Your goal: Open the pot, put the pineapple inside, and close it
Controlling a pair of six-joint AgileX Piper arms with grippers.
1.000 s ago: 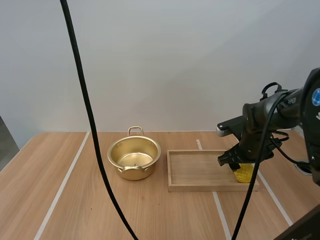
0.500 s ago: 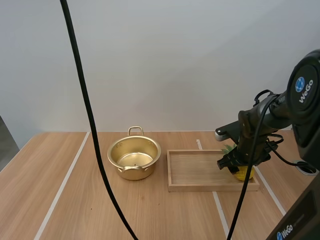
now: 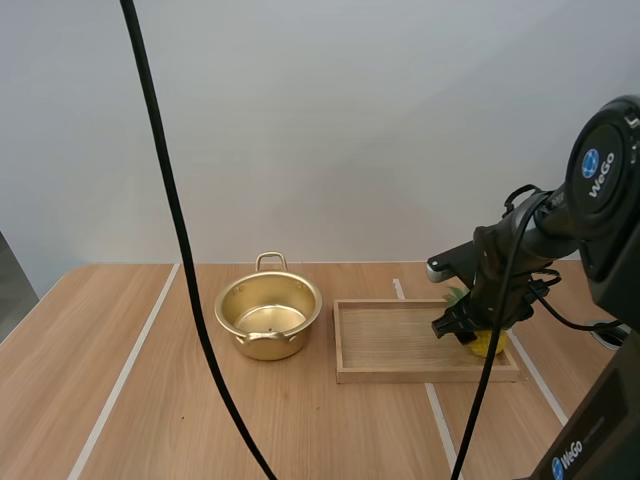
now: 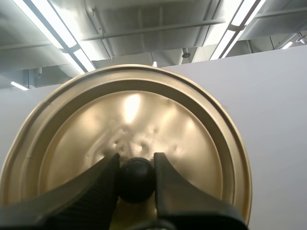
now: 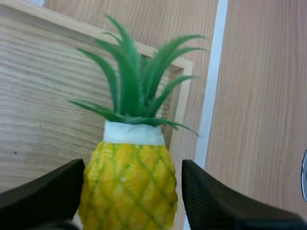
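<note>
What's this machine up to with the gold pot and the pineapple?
The pot sits open on the table, beside a wooden tray. The left gripper is pinching the lid by its black knob. The right gripper is down at the right end of the tray, with its open fingers on either side of the pineapple and not yet closed on it. The pineapple is not yet in the pot.
</note>
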